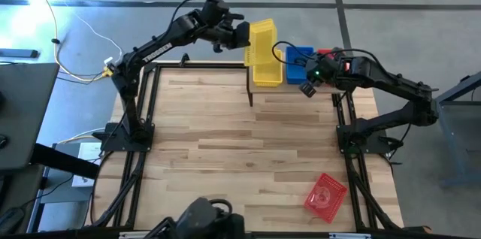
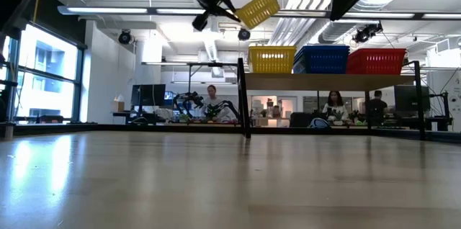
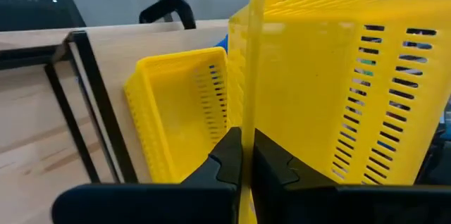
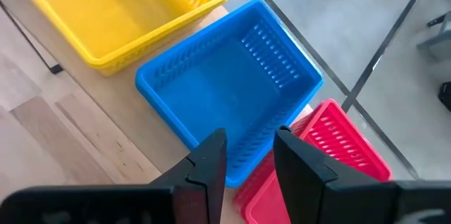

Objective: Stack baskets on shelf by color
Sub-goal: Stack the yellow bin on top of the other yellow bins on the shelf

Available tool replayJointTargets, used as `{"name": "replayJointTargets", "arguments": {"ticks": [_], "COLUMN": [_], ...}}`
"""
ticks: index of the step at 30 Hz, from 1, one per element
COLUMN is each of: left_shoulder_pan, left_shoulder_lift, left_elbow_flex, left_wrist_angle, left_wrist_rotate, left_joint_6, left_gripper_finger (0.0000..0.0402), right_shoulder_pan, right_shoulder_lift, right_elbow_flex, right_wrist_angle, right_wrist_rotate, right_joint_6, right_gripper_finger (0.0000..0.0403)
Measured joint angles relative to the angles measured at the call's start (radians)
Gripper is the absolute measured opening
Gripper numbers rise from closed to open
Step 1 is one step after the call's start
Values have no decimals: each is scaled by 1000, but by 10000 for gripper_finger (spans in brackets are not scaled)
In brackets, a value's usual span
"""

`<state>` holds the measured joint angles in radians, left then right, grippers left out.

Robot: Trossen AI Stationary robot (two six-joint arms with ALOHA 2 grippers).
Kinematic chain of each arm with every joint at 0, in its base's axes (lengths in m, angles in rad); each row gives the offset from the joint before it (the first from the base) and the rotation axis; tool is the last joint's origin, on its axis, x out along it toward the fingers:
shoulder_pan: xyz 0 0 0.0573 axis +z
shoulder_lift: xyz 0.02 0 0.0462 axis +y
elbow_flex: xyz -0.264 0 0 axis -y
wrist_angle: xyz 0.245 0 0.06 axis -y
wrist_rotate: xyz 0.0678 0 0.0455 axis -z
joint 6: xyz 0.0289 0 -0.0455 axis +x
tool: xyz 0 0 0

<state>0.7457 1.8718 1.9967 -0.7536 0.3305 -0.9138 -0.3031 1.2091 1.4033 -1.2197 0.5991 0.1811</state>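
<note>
My left gripper (image 1: 246,36) is shut on a yellow basket (image 1: 261,37), which hangs tilted in the air (image 2: 258,8) above the shelf's left end. On the shelf (image 2: 324,81) stand a yellow basket (image 2: 272,59), a blue basket (image 2: 322,59) and a red basket (image 2: 376,61), side by side on their bottoms. My right gripper (image 4: 248,159) is open and hovers over the blue basket (image 4: 225,90), touching nothing. One more red basket (image 1: 325,196) lies on the tabletop near the right front. My left gripper pinches the held yellow basket's rim and wall (image 3: 246,122) between its two fingers, one finger (image 3: 278,164) inside the basket and the other outside. The fingers slant down from the table's left. The basket is lifted clear and tilted, above the yellow basket (image 3: 183,111) on the shelf.
The shelf stands at the table's far edge on thin black legs (image 1: 249,92). The butcher-block tabletop (image 1: 225,141) stretches in front of it. People sit at desks in the room beyond (image 2: 335,106).
</note>
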Motion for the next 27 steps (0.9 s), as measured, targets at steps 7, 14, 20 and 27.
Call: {"name": "replayJointTargets", "arguments": {"ticks": [7, 14, 20, 27], "left_shoulder_pan": [-23, -55, -66, -73], "left_shoulder_lift": [53, 85, 86, 86], "left_elbow_flex": [6, 6, 5, -3], "left_wrist_angle": [-8, -13, -31, -59], "left_wrist_rotate": [0, -1, -38, -76], "left_joint_6": [-18, -13, -4, 1], "left_gripper_finger": [3, 3, 3, 3], "right_shoulder_pan": [-5, -5, -5, -5], "right_shoulder_lift": [1, 1, 1, 1], "right_elbow_flex": [0, 0, 0, 0], "right_wrist_angle": [22, 25, 29, 28], "right_wrist_rotate": [0, -3, -5, -5], "right_joint_6": [3, 4, 47, 46], "right_gripper_finger": [105, 105, 105, 105]}}
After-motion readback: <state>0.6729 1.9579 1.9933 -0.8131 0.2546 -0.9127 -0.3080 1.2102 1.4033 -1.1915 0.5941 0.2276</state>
